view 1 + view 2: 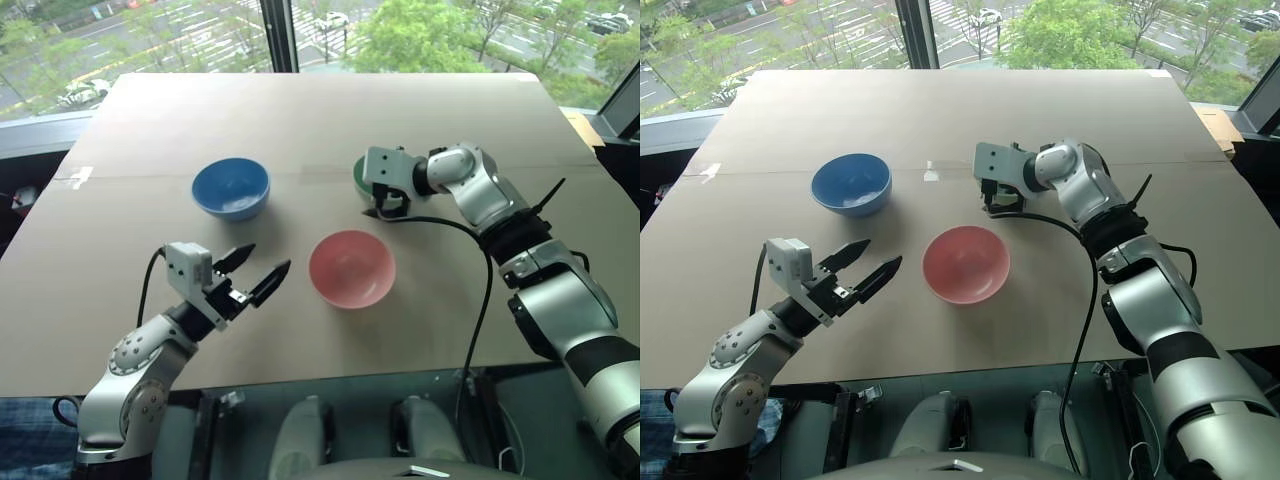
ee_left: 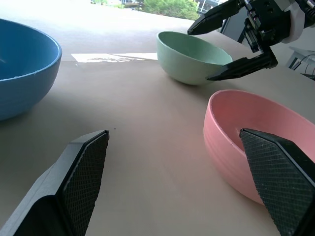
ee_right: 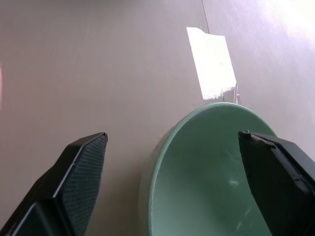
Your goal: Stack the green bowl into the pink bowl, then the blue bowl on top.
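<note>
The pale green bowl (image 3: 206,177) stands at the centre right of the table, mostly hidden behind my right gripper (image 1: 386,207) in the eye views. That gripper is open and tilted down over it. The bowl's near rim lies between the two fingers, one over the inside and one outside. The pink bowl (image 1: 351,268) sits empty in front of it, nearer me. The blue bowl (image 1: 231,188) sits empty to the left. My left gripper (image 1: 265,261) hovers open and level at the front left, pointing toward the gap between the blue and pink bowls, holding nothing.
The table (image 1: 150,120) is a wide brown sheet with white tape patches (image 3: 211,61) left of the green bowl and at the left edge (image 1: 80,177). A black cable (image 1: 483,290) hangs from my right arm over the front edge. Windows lie beyond the far edge.
</note>
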